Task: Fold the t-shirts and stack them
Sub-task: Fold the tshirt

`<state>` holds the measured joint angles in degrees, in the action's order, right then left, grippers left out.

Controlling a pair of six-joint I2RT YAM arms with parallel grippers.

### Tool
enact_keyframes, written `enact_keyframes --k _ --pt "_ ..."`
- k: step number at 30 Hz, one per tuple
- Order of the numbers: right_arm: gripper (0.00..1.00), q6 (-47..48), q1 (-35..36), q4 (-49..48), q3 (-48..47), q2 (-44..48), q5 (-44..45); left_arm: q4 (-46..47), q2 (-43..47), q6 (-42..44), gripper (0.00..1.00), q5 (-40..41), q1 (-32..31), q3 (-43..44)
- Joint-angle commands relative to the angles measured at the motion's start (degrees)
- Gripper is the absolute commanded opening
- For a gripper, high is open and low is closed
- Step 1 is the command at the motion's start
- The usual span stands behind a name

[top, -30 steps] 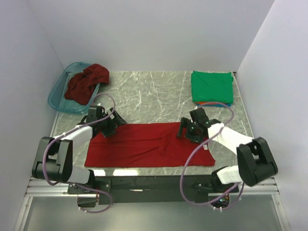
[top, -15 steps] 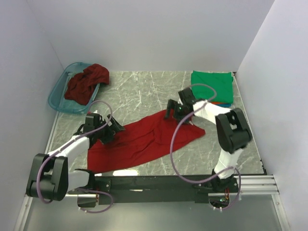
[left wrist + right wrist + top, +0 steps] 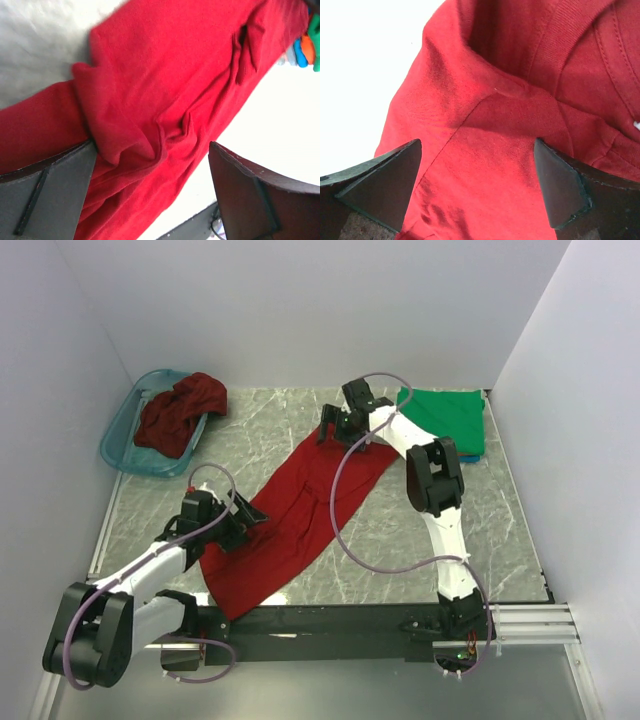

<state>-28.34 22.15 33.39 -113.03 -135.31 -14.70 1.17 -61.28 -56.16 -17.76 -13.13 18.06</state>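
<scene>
The bright red t-shirt (image 3: 300, 510) is lying as a long diagonal band, partly folded on itself. Its near-left end is bunching into soft folds at my left gripper (image 3: 228, 522), and its far end is reaching my right gripper (image 3: 340, 430). The darker maroon t-shirt (image 3: 178, 412) is lying crumpled in a heap at the far left. The green t-shirt (image 3: 442, 418) is sitting folded flat at the far right, topping an orange-red t-shirt (image 3: 307, 42) and a blue t-shirt (image 3: 300, 56) whose edges are peeking out
</scene>
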Motion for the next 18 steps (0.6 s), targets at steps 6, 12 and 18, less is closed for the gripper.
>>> enact_keyframes --k 6,12,18 --pt "1.0 1.0 0.2 12.2 -15.4 -11.5 -5.2 0.6 2.9 -6.5 0.99 -1.2 -6.2 -4.6" --pt "1.0 1.1 0.3 11.5 -15.0 -12.0 -5.8 -0.2 7.5 -11.1 0.99 -1.1 -12.5 -7.9" --pt "1.0 1.3 0.4 11.3 -19.4 -13.1 -7.8 2.9 8.3 -15.6 0.99 1.3 -22.4 -6.3"
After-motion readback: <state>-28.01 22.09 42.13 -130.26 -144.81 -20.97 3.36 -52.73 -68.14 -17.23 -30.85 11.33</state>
